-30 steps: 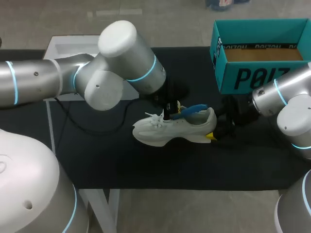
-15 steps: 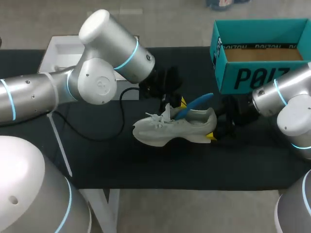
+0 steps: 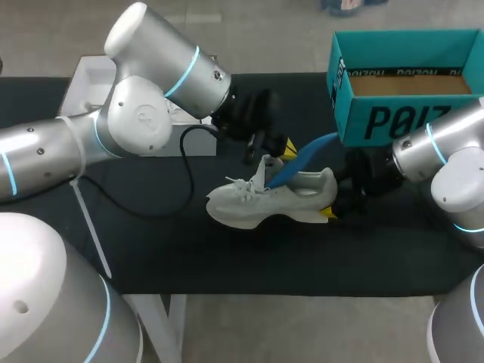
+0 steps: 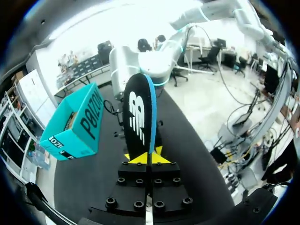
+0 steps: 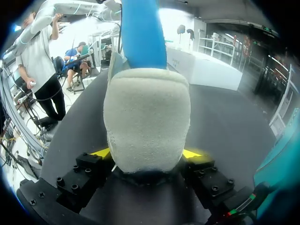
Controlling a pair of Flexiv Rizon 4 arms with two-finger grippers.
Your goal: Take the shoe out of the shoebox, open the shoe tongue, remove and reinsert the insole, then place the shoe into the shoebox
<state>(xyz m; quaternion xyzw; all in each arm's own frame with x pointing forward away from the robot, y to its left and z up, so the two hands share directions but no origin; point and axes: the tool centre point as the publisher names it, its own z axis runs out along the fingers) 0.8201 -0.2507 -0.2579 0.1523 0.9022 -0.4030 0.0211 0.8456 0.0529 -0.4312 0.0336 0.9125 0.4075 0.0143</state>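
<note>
Head view: black table (image 3: 227, 257) carries open teal shoebox (image 3: 401, 83) at far right. White sneaker (image 3: 265, 200) stands upright mid-table, outside shoebox, toe toward left arm's side. Blue insole (image 3: 302, 159) slants up from sneaker opening. Left gripper (image 3: 276, 147) closed, pinching insole. Right gripper (image 3: 330, 212) clamps sneaker heel from both sides.
</note>
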